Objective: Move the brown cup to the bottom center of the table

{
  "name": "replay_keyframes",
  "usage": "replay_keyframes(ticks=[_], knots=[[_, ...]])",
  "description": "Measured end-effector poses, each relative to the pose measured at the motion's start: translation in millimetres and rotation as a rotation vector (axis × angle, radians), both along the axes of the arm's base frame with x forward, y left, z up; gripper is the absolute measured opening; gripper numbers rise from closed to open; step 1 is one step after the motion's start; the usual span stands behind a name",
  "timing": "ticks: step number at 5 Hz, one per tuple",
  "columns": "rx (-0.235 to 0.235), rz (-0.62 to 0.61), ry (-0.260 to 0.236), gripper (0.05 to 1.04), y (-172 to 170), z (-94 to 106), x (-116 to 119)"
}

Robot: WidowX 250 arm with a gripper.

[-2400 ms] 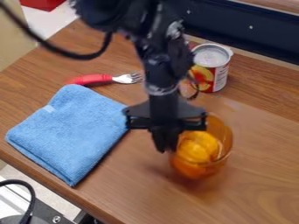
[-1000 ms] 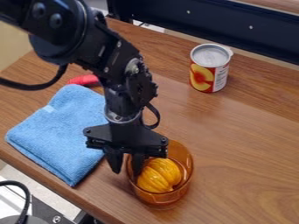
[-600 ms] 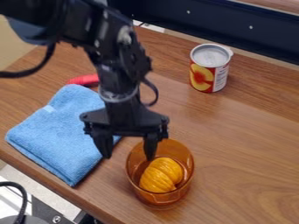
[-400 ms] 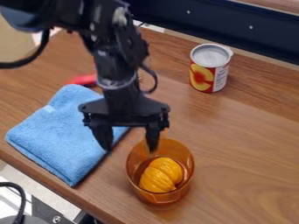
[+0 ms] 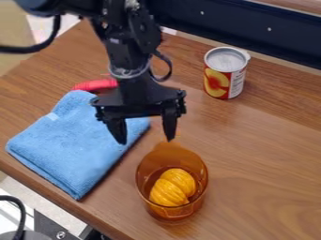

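One cup [image 5: 171, 208], one can [image 5: 225, 77] and one cloth [image 5: 72, 140] share one table [image 5: 266, 140].

Table [image 5: 270, 145]: brown wood grain, soft light sheen on top. Dark blue panel [image 5: 229, 19] ran behind its far edge. Beige surface [image 5: 14, 44] upper left, pale speckled floor [image 5: 61, 212] lower left.

Blue cloth [image 5: 72, 138] (folded), red handle [image 5: 95, 85] beside it, upright can [image 5: 225, 75] with fruit label, wooden table [image 5: 263, 150]
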State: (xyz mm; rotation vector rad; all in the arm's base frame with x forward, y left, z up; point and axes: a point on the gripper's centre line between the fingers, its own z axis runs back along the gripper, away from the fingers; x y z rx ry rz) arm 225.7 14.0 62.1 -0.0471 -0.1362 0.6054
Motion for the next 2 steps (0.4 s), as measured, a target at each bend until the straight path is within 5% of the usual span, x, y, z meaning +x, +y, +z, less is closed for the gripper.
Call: replay_keyframes(ticks=[2], knots=[[0.032,0.12,-0.043,0.993,26,-2.4,46]])
